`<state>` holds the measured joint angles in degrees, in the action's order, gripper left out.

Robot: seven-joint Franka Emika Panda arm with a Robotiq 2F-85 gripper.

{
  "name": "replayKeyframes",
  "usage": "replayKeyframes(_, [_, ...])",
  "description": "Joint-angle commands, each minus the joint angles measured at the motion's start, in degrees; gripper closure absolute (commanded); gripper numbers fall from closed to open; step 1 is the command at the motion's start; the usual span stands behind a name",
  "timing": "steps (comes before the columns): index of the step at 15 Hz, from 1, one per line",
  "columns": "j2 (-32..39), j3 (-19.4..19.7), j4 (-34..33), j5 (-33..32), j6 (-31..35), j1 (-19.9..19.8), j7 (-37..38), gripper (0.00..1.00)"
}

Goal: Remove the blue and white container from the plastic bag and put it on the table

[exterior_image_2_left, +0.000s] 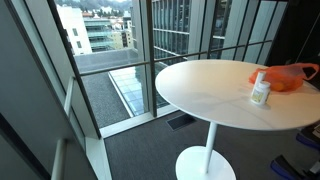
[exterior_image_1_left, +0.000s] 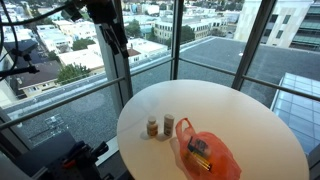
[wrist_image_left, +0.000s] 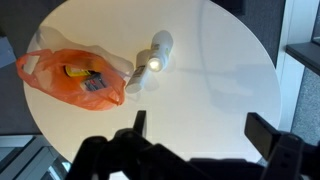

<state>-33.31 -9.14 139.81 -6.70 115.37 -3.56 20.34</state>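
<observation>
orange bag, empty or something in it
Something in it: a yellow and blue item shows through the orange bag in the wrist view.

My table [wrist_image_left: 200, 40] is plain white with no pattern, and its pedestal [exterior_image_2_left: 206, 160] is white too. On the left in my wrist view lies a translucent orange bag [wrist_image_left: 45, 70]. A yellow patch and a blue-grey printed one show through its film. To the right of it, the two bottles [wrist_image_left: 158, 50] are white, and in an exterior view they [exterior_image_1_left: 152, 128] look brownish with pale tops. My end effector [wrist_image_left: 200, 135] is black. The floor [exterior_image_2_left: 130, 150] is grey.
</observation>
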Motion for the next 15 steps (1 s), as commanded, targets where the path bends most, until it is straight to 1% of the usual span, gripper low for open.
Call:
replayKeyframes(1, [-0.3, 3.9, 1.3, -0.5, 4.1, -3.0, 1.5, 0.0])
replayKeyframes(6, [0.0, 8.6, 4.0, -0.5, 10.4, -8.7, 2.3, 0.0])
replayKeyframes(10, [2.0, 12.3, 5.5, 0.4, 14.1, -12.8, 2.7, 0.0])
replayKeyframes(12, [3.1, 13.8, 5.6, 1.0, 14.5, -14.1, 2.4, 0.0])
replayKeyframes(15, [2.9, 14.0, 5.6, 0.6, 13.7, -14.1, 1.1, 0.0])
